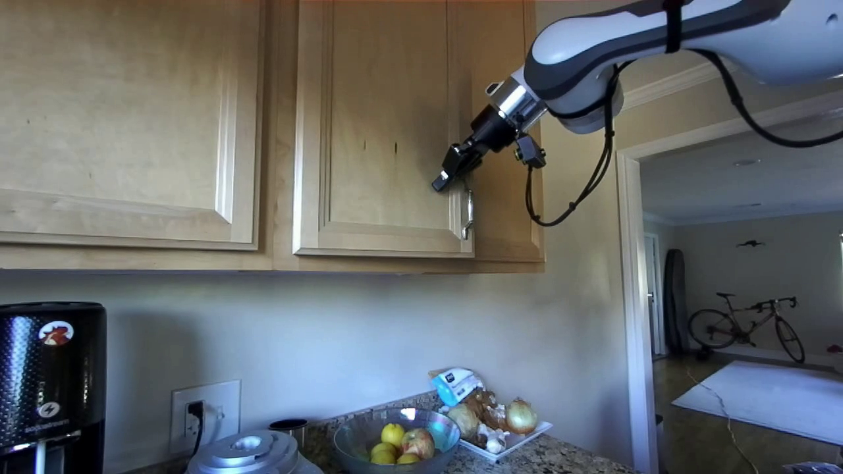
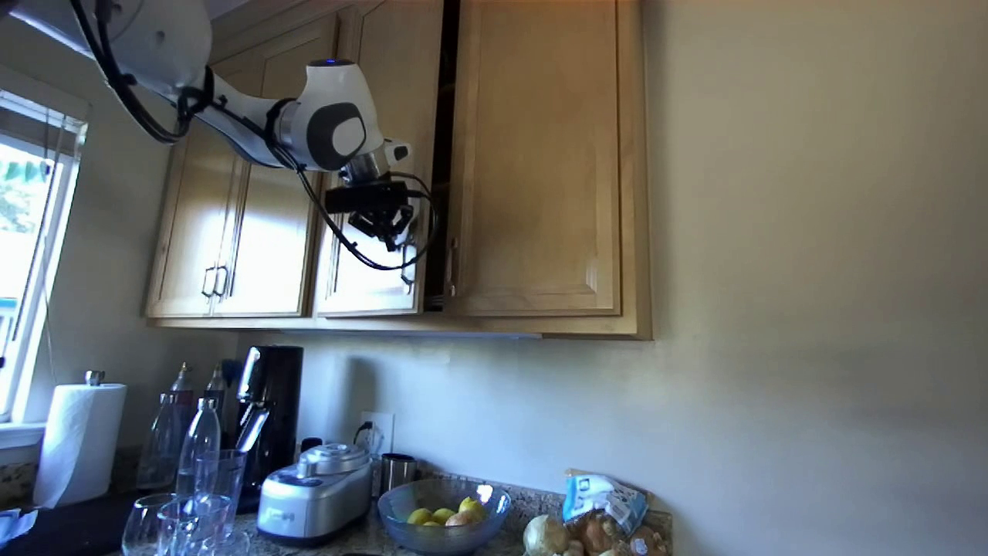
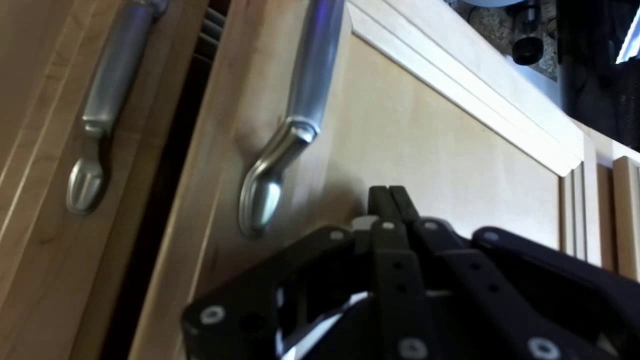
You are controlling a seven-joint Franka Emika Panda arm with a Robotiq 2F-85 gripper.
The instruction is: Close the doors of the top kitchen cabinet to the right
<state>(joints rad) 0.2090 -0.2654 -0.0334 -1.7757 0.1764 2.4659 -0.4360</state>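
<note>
Foremost, the black gripper [image 3: 390,192] has its jaws pressed together, nothing between, tips near the silver handle [image 3: 309,90] of one door [image 3: 465,135] (whether they touch the wood, I can't tell). A dark gap [image 2: 445,116] parts it from the other door [image 2: 536,154] of the top cabinet [image 2: 634,193], so it probably stands ajar. Best push squarely by its free edge, clear of the handle, easing off as it seats.
</note>
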